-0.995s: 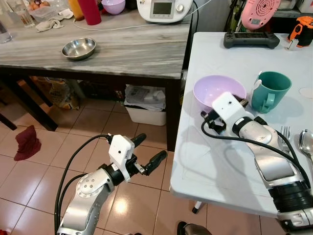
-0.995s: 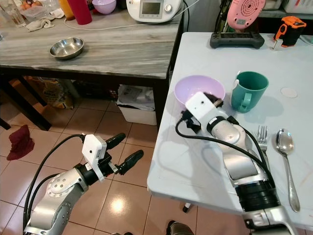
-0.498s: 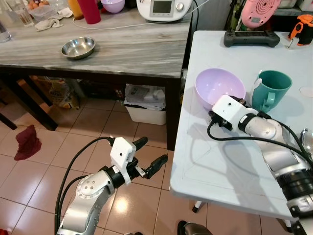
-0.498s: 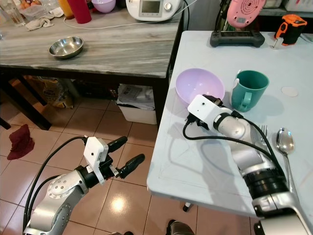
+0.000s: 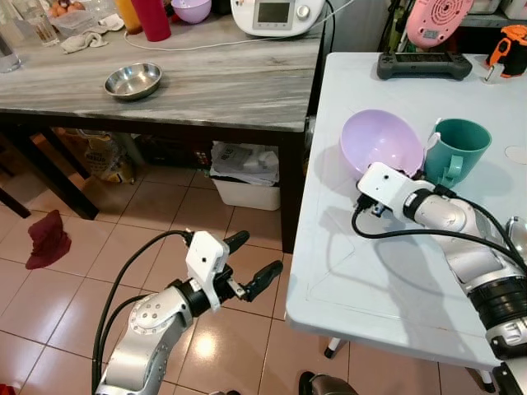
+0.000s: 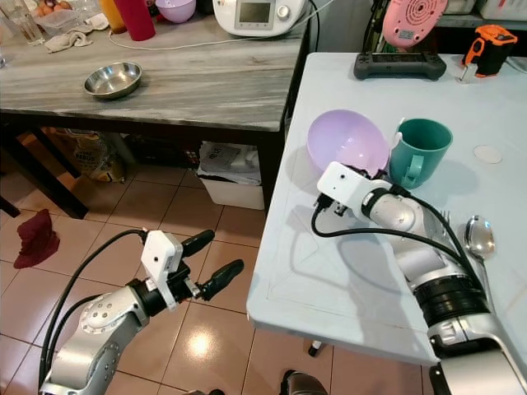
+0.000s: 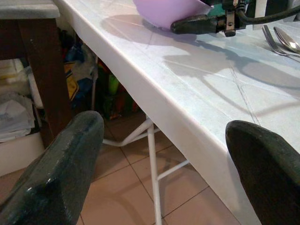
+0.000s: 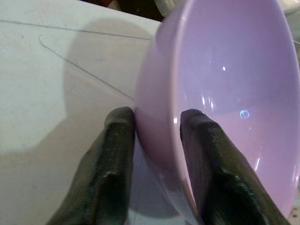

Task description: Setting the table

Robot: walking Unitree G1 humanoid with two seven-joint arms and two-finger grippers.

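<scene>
My right gripper (image 8: 154,136) is shut on the rim of a lilac bowl (image 5: 379,140), one finger inside and one outside. The bowl is tilted up off the white table (image 5: 370,280), its opening facing up and to the right. A teal mug (image 5: 454,148) stands just right of the bowl. A fork (image 6: 442,224) and a spoon (image 6: 479,239) lie on the table beside my right forearm. My left gripper (image 5: 251,262) hangs open over the tiled floor, left of the table's edge.
A grey stone counter (image 5: 206,82) stands to the left with a steel bowl (image 5: 132,80), a red cup (image 5: 151,18) and a white appliance (image 5: 276,15). A black controller (image 5: 424,64) lies at the table's far end. A white bin (image 5: 243,177) sits under the counter.
My right gripper has lifted and tipped the lilac bowl, moving it right toward the teal mug. The left arm has barely moved.
</scene>
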